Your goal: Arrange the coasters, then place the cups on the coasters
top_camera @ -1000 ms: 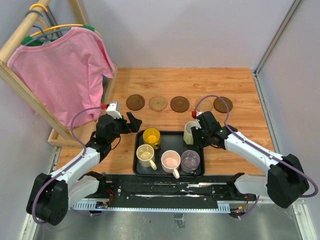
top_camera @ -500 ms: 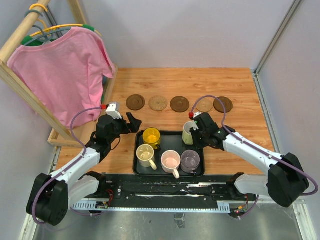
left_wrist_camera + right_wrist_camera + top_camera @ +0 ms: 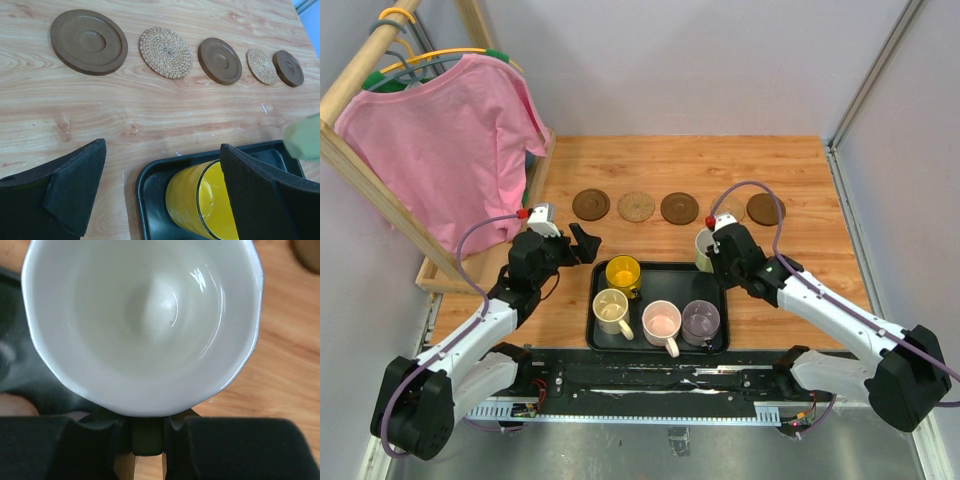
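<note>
right gripper point(image 3: 147, 440): pinched down narrow on the handle of the pale green mug point(image 3: 145, 315). The wrist view looks straight into the bowl, and it's glossy white inside.
pale green mug spot: upright at the tray's far right corner, with dark tray point(image 3: 658, 345) under its left side and bare wood under its right. Honestly can't tell if it's lifted or resting on something.
left gripper point(image 3: 588, 245): jaws spread wide with nothing between them, hanging over the table point(image 3: 790, 160) just left of the tray's far left corner.
coasters point(image 3: 89, 35): all 5 sit in a neat row across the table, beyond the tray. 3 are dark smooth discs with 2 lighter woven ones between them, none touching, no mugs on any.
tray contents: 4 mugs. The yellow mug point(image 3: 623, 272) is at far left, the cream mug point(image 3: 611, 305) near left, the pink mug point(image 3: 662, 322) near middle, and the purple-grey mug point(image 3: 700, 320) near right.
side stuff: a pink shirt point(image 3: 440, 140) hangs on a wooden rack point(image 3: 380, 195) off to the left.
</note>
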